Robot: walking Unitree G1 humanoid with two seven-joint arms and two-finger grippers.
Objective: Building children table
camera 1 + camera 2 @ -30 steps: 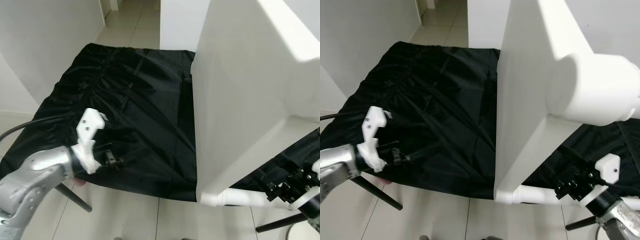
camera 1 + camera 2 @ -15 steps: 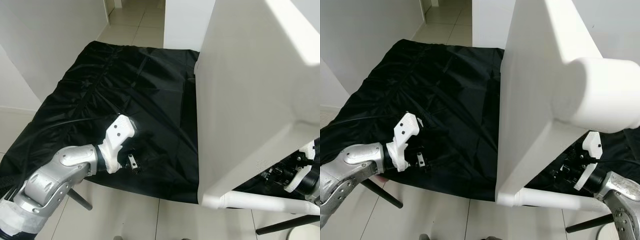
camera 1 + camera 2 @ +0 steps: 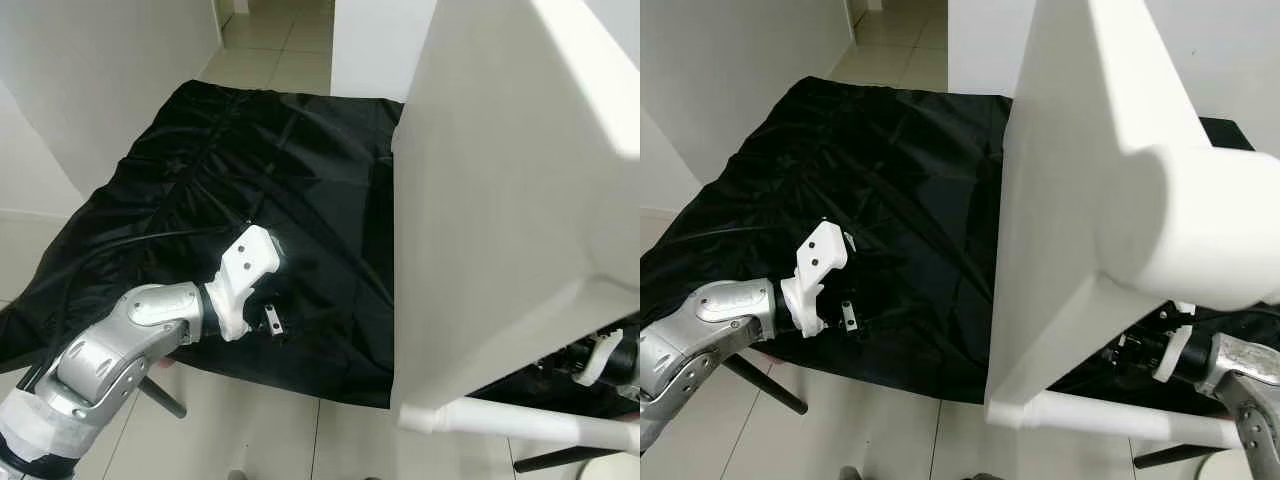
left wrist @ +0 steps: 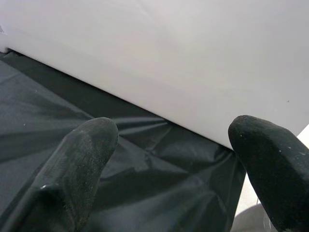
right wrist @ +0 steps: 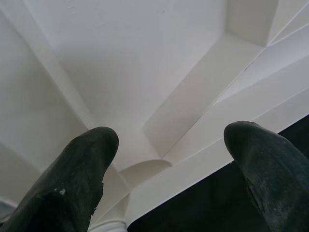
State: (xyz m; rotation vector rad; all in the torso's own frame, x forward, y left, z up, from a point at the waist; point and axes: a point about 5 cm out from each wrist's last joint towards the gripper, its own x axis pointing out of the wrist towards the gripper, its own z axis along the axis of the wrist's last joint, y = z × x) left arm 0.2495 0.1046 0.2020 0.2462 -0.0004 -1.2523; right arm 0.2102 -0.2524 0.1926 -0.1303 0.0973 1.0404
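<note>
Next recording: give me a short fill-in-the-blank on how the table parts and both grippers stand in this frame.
1. The white plastic tabletop stands on its ____ on the black cloth.
2. The left gripper has its fingers ____, holding nothing.
3. The right gripper points at the tabletop's ribbed ____.
4. The white table leg sticks out over the tiled ____.

Missing words: edge; open; underside; floor
</note>
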